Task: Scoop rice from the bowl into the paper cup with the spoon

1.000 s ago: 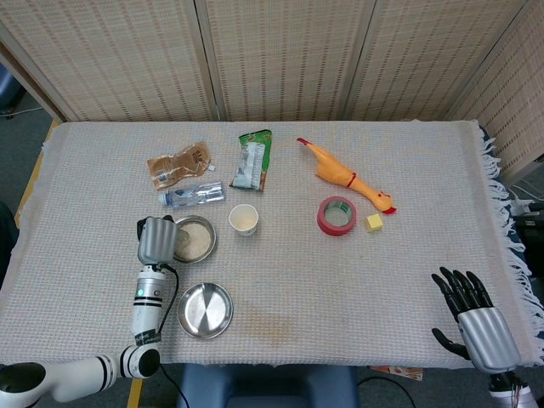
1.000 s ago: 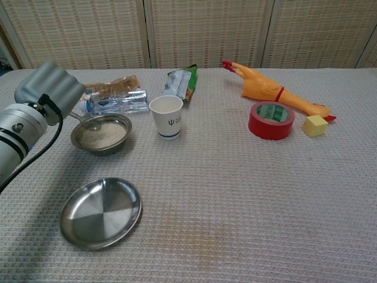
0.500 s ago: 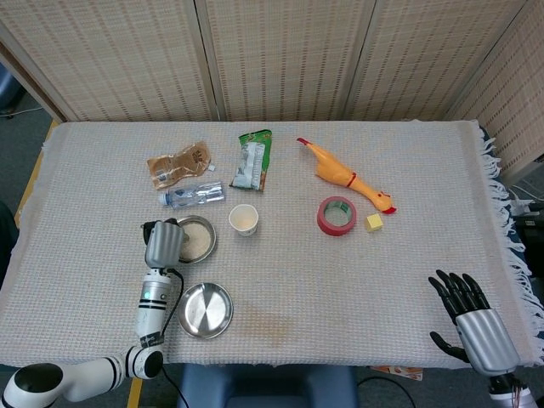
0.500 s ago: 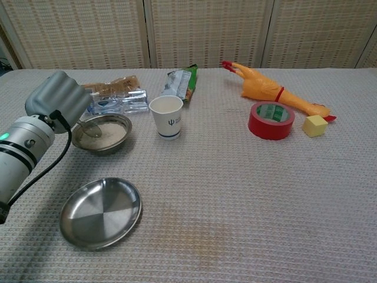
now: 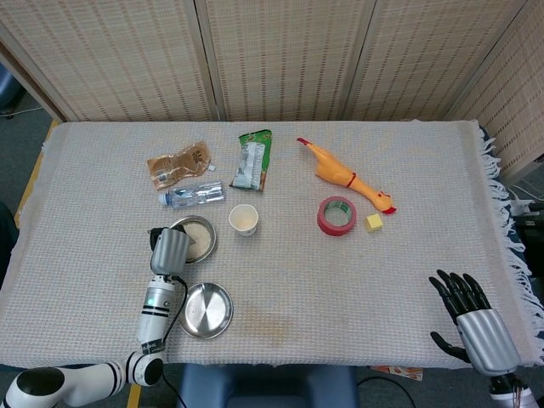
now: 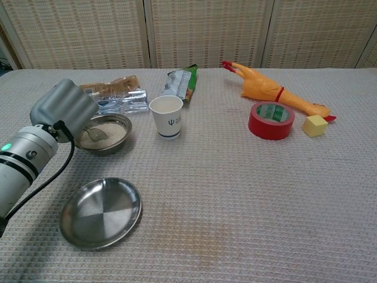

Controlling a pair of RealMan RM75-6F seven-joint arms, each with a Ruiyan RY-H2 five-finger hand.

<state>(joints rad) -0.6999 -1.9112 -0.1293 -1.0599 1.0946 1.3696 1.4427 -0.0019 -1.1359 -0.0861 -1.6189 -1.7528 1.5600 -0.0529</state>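
Observation:
A small metal bowl [image 6: 129,127] of rice [image 6: 113,132] stands left of centre, also seen as the bowl [image 5: 212,244] in the head view. My left hand [image 6: 63,108] hovers over its near-left rim and holds a metal spoon [image 6: 95,134], whose tip lies in the rice. From above, the left hand [image 5: 170,248] covers the bowl's left side. The white paper cup [image 6: 166,117] stands upright just right of the bowl, apart from it, and shows as the cup [image 5: 244,219] in the head view. My right hand [image 5: 473,320] hovers open over the table's front right corner.
An empty metal plate [image 6: 101,212] lies in front of the bowl. Behind the bowl are a water bottle [image 5: 193,195], a brown pouch [image 5: 177,164] and a green snack packet [image 5: 252,159]. To the right lie a rubber chicken [image 5: 344,178], a red tape roll [image 5: 337,215] and a yellow cube [image 5: 374,223].
My left hand has shifted right and nearer over the bowl, dragging the spoon's tip from the far-left rim into the rice. The right hand has barely moved.

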